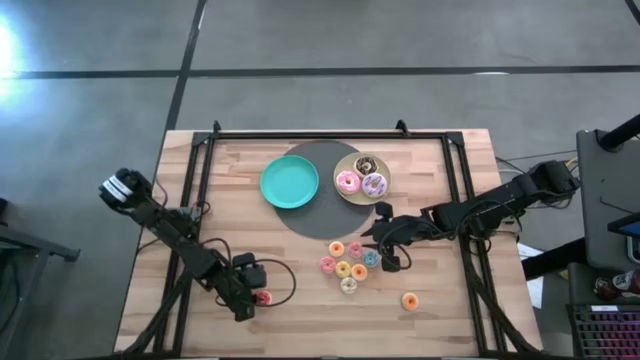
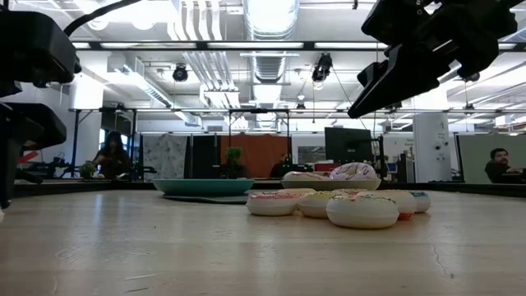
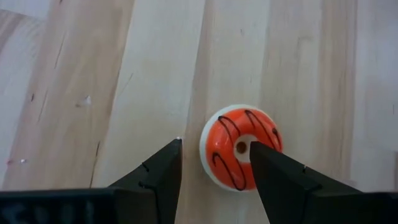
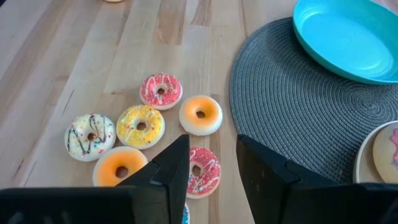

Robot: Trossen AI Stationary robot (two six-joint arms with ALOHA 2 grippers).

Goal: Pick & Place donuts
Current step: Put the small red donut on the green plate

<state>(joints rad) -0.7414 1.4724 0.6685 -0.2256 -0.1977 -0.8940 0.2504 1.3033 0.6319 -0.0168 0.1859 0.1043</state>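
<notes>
Wooden plank surface [image 1: 300, 310] — left tool [image 3: 214, 171] sits low, fingers parted, straddling one edge of a small red-orange ring donut [image 3: 241, 146], not gripping it. Right tool [image 4: 212, 163] hovers half-open, empty, above the cluster of tiny frosted ring donuts [image 1: 346, 262] beside the round grey woven mat [image 4: 298, 118].

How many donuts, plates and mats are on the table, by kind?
Large donuts on the beige plate: 3
Small donuts on the wood: 9
Plates: 2
Round grey mat: 1
Total: 15
</notes>
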